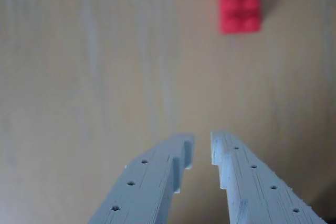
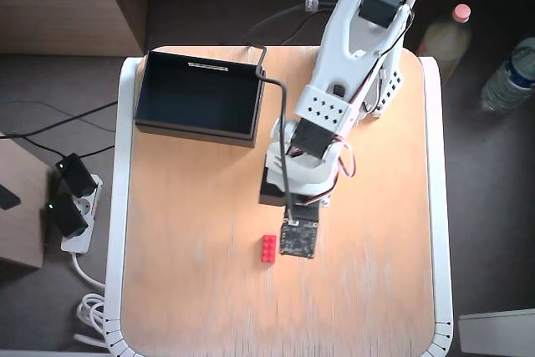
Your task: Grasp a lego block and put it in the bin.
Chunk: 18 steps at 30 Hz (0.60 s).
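The red lego block [image 1: 240, 1] lies flat on the wooden table at the top right of the wrist view, well ahead of my fingertips. My gripper [image 1: 202, 148] hangs over bare wood with its pale blue fingers [image 1: 157, 177] a narrow gap apart, holding nothing. In the overhead view the block [image 2: 268, 248] lies just left of the arm's wrist board [image 2: 298, 238], which hides the gripper. The black bin [image 2: 194, 131] stands at the table's far left corner, with a pale strip on its far wall and nothing showing inside.
The white arm's base [image 2: 368, 56] stands at the table's far right. A black cable [image 2: 282, 114] runs along the arm past the bin's right wall. The table has a white rim [image 2: 122, 206]. A power strip [image 2: 71, 206] and bottles [image 2: 510, 77] are on the floor.
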Each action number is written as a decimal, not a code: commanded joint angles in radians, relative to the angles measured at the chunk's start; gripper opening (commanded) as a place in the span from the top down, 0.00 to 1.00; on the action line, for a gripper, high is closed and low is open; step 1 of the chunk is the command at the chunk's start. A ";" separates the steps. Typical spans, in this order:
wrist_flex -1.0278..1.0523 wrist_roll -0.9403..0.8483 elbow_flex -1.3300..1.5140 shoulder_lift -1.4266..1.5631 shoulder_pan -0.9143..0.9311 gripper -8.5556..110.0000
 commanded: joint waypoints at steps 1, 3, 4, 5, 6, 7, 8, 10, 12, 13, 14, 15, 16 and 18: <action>-0.141 0.025 -0.132 -0.055 0.041 0.89; -0.176 0.031 -0.166 -0.101 0.057 0.88; -0.176 0.029 -0.193 -0.124 0.060 0.87; -0.176 0.023 -0.219 -0.146 0.063 0.86; -0.176 0.020 -0.241 -0.164 0.066 0.85; -0.176 0.020 -0.259 -0.179 0.069 0.84; -0.176 0.018 -0.276 -0.193 0.072 0.82; -0.176 0.031 -0.295 -0.212 0.078 0.78; -0.176 0.035 -0.301 -0.225 0.078 0.76; -0.176 0.035 -0.302 -0.233 0.078 0.75; -0.178 0.032 -0.304 -0.239 0.077 0.74; -0.190 0.028 -0.304 -0.249 0.074 0.74; -0.209 0.020 -0.304 -0.256 0.071 0.73; -0.258 0.005 -0.304 -0.278 0.066 0.73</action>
